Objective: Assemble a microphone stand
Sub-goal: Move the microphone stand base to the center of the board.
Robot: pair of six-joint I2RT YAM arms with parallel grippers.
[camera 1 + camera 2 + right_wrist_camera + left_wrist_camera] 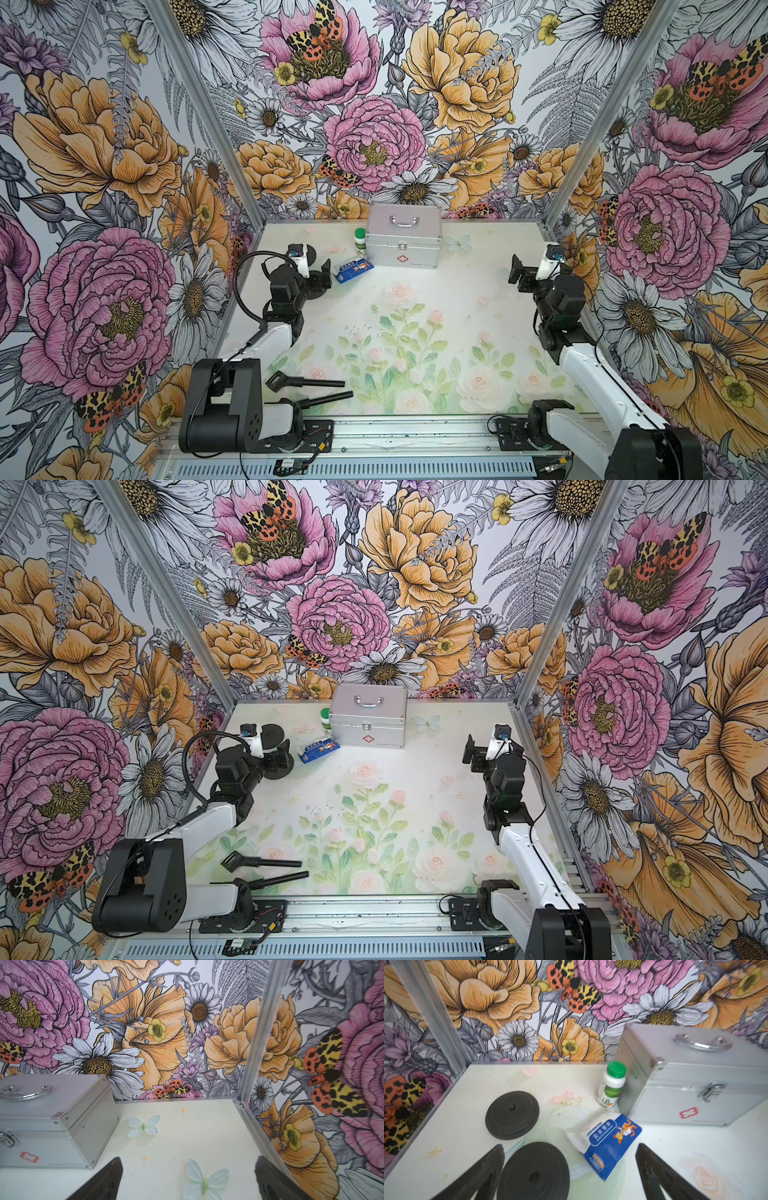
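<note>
Found near round base (533,1176) flat on table (457,291), left of centre in both top views, beneath left gripper (570,1148): fingers spread, gripping nothing. Noted second base (512,1114) just beyond. Noted clip-ended pole (309,381) and plain pole (328,400) at lower left. Recorded right gripper (189,1159) at right, fingers wide, empty.

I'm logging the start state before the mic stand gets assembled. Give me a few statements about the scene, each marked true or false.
1. The left claw and right claw are both open and empty. True.
2. The silver case has its lid raised. False: it is shut.
3. Two black discs lie flat. True.
4. The green-capped bottle lies on its side. False: it stands upright beside the case.
5. A black rod is fitted into a disc. False: both rods lie loose, apart from the discs.
</note>
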